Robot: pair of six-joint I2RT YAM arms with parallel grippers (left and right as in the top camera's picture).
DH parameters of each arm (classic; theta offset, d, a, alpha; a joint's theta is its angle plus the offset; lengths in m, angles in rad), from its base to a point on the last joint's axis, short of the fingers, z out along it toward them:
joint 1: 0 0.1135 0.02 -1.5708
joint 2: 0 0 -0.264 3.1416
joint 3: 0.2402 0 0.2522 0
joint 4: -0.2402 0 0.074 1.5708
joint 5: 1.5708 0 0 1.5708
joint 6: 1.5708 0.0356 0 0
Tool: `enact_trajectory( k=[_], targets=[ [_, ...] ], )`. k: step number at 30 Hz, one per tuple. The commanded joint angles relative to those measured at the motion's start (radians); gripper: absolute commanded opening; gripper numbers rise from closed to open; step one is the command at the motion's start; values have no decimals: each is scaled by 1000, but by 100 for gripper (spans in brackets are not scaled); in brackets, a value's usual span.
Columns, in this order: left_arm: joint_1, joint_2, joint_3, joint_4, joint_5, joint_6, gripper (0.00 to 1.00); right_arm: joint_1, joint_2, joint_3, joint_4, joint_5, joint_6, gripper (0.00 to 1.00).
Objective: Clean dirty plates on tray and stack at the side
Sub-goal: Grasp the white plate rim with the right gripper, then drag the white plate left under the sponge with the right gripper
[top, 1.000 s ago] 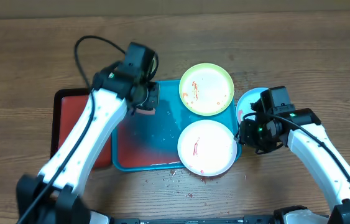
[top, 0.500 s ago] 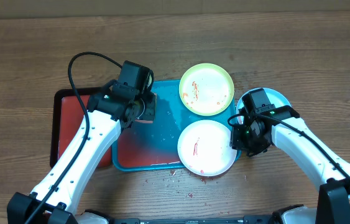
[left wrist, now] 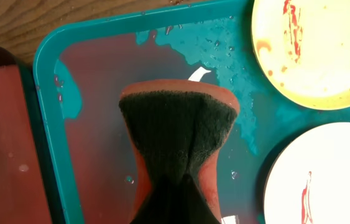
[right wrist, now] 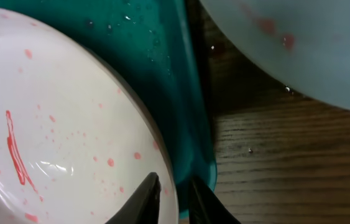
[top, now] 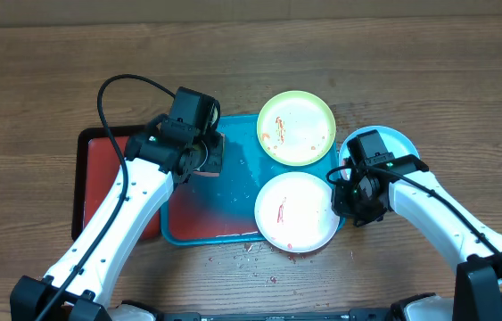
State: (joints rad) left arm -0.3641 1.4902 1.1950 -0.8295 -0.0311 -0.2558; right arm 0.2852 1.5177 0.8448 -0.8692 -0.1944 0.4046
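The turquoise tray (top: 199, 217) holds the yellow-green plate (top: 296, 127) at its far right and the white plate (top: 293, 214) at its near right, both smeared red. The pale blue plate (top: 391, 141) lies on the table right of the tray, partly under my right arm. My left gripper (top: 204, 157) is shut on an orange sponge with a dark scouring face (left wrist: 178, 127), held over the tray's wet left half (left wrist: 100, 155). My right gripper (right wrist: 173, 198) straddles the white plate's right rim (right wrist: 162, 155), one finger inside and one outside, not yet closed on it.
A dark red, black-rimmed tray (top: 99, 178) lies left of the turquoise tray, touching it. Small red crumbs (top: 252, 256) are scattered on the wooden table in front of the tray. Water drops and a reddish film cover the tray floor (left wrist: 224, 46).
My right gripper has moved left onto the white plate's right rim. My left arm has shifted slightly with the sponge over the tray. Only my right gripper has still been moving in the last half second.
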Motion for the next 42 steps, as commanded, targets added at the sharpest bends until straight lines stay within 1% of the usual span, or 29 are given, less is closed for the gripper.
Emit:
enact_trajectory(
  k=[1, 5, 7, 8, 13, 16, 19, 21, 26, 30, 31, 32, 33, 35, 37, 42],
  targets=[
    [6, -6, 3, 4, -5, -14, 4, 19, 3, -8, 12, -24, 18, 18],
    [6, -6, 3, 1, -5, -14, 5, 72, 3, -8, 11, -31, 19, 18],
    [6, -6, 3, 0, -4, -14, 4, 92, 3, -8, 12, -31, 21, 20],
    [6, -6, 3, 0, -3, -14, 4, 103, 3, -8, 12, -30, 32, 22],
    [6, -6, 3, -5, -2, -14, 4, 130, 3, -8, 25, -31, 81, 22],
    [6, -6, 3, -8, -2, -14, 4, 133, 3, -8, 44, -36, 126, 14],
    [6, -6, 3, -5, 0, -15, 4, 133, 3, -8, 76, -98, 132, 11],
    [6, -6, 3, -4, 6, -30, 4, 133, 3, -8, 107, -130, 150, 10],
    [6, -6, 3, -3, 6, -30, 4, 133, 3, -7, 137, -139, 195, 10],
    [6, -6, 3, -4, 6, -33, 4, 135, 4, -7, 150, -137, 203, 10],
    [6, -6, 3, -4, 6, -34, 4, 135, 4, -7, 150, -137, 202, 11],
    [6, -6, 3, -5, 6, -37, 4, 135, 4, -7, 150, -137, 202, 15],
    [6, -6, 3, -5, 6, -37, 4, 135, 4, -7, 149, -137, 202, 22],
    [6, -6, 3, -8, 6, -37, 4, 135, 4, -7, 148, -137, 202, 34],
    [6, -6, 3, -8, 6, -36, 4, 134, 4, -6, 147, -136, 202, 38],
    [6, -6, 3, -8, 6, -36, 4, 134, 4, -7, 142, -121, 203, 39]
  ],
)
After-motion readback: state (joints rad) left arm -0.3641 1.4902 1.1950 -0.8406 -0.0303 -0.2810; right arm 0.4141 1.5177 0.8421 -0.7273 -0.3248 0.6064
